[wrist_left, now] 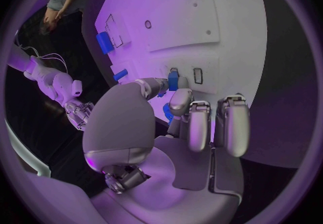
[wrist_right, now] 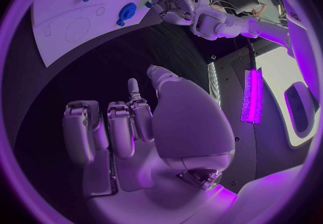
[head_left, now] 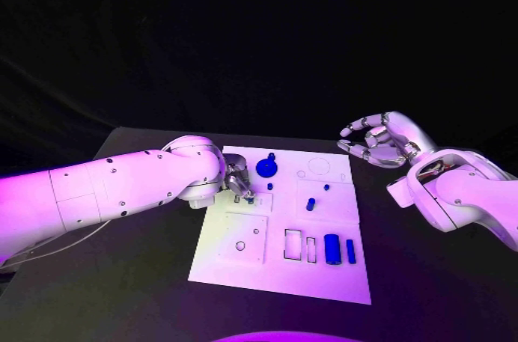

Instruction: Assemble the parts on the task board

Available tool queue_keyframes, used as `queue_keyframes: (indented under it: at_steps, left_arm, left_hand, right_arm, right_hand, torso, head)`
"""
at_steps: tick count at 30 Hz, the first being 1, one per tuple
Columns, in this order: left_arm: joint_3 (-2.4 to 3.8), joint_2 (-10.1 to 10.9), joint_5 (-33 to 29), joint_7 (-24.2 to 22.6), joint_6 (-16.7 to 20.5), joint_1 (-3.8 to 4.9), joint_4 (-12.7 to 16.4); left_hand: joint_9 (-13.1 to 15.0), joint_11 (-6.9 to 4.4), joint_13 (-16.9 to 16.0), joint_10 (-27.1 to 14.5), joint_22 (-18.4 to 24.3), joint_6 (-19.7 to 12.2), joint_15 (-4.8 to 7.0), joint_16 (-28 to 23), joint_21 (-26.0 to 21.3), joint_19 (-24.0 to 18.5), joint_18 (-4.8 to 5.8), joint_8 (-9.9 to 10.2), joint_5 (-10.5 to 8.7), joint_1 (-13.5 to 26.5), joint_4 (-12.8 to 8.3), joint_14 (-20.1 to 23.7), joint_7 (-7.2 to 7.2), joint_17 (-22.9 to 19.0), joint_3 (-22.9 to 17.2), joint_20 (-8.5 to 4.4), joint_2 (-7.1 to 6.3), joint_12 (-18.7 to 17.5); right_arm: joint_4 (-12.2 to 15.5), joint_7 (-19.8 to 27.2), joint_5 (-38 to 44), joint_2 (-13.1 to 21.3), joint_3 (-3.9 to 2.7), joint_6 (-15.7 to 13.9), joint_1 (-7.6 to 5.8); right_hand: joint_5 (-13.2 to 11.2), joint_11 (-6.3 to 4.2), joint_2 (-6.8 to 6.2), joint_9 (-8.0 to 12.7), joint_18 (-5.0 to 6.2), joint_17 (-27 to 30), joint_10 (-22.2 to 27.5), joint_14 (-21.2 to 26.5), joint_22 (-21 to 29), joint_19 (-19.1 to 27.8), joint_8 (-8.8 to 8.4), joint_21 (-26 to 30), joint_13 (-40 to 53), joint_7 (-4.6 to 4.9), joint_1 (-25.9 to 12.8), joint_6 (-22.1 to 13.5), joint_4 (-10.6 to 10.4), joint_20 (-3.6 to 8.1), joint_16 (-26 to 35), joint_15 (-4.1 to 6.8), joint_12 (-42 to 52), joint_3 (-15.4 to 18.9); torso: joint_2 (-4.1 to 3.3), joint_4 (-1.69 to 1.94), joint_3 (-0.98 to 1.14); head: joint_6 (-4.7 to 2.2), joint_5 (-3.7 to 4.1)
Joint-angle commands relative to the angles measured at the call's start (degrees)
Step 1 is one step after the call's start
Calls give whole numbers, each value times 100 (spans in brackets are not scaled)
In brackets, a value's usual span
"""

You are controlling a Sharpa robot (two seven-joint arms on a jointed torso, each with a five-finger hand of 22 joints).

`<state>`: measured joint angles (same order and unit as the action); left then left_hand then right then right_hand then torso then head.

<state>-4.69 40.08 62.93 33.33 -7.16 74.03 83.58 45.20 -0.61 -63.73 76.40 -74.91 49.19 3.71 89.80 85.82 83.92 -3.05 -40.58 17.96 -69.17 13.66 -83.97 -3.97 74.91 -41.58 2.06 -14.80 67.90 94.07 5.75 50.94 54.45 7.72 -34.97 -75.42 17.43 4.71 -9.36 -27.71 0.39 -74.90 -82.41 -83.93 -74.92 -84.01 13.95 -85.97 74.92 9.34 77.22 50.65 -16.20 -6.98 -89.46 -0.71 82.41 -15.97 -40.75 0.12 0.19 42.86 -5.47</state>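
Note:
The white task board (head_left: 283, 276) lies in the middle of the black table. My left hand (head_left: 237, 181) reaches over its far-left part and pinches a small blue part (wrist_left: 173, 80) between thumb and a finger, the part's end at a small rectangular slot (wrist_left: 198, 75) pair on the board (wrist_left: 222, 14). More blue parts stand on the board: a round knobbed piece (head_left: 266, 166), a short peg (head_left: 310, 204) and two bars (head_left: 332, 249) at the near right. My right hand (head_left: 378, 141) hovers off the board's far right corner, fingers loosely curled and apart, holding nothing.
A square recess (head_left: 246, 237) and two narrow frames (head_left: 293, 243) mark the board's near half. A circle outline (head_left: 320, 166) sits at its far right. Black table surrounds the board. In the right wrist view my left hand (wrist_right: 171, 6) shows beside the round piece (wrist_right: 126, 11).

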Motion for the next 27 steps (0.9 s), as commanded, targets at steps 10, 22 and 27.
queue_keyframes:
  at_steps: [10,22,27]
  left_arm:
    - [-2,17,66,16,-178,-10,75]
    - [-3,14,69,13,-168,-16,71]
    - [-4,7,68,16,-168,-18,60]
  left_hand:
    - [33,-10,-7,31,-537,44,33,20,23,124,95,-26,28,26,-980,-603,27,1509,-922,-41,44,38]
    - [46,-19,-29,53,-542,61,39,20,25,126,96,-37,21,58,-975,-603,40,1509,-898,-42,40,59]
    - [55,-29,-39,71,-540,70,46,20,23,125,96,-43,8,92,-963,-603,55,1509,-870,-45,42,70]
  right_arm:
    - [7,19,58,1,0,22,4]
    - [6,23,58,-3,0,16,4]
    - [8,23,58,-1,0,13,4]
  right_hand:
    - [27,-32,21,-7,88,-1264,0,-547,-1213,-276,32,35,673,-27,-79,18,-33,39,22,29,-17,2]
    - [30,-32,25,-9,88,-1260,0,-546,-1211,-274,35,38,673,-27,-87,20,-34,39,23,30,-16,1]
    - [30,-32,25,-9,88,-1260,0,-546,-1211,-274,35,38,673,-27,-87,20,-34,39,23,30,-16,1]
  torso:
    - [2,-2,0]
    - [1,-2,3]
    - [1,-7,5]
  head:
    - [15,-13]
    - [14,-19]
    - [17,-25]
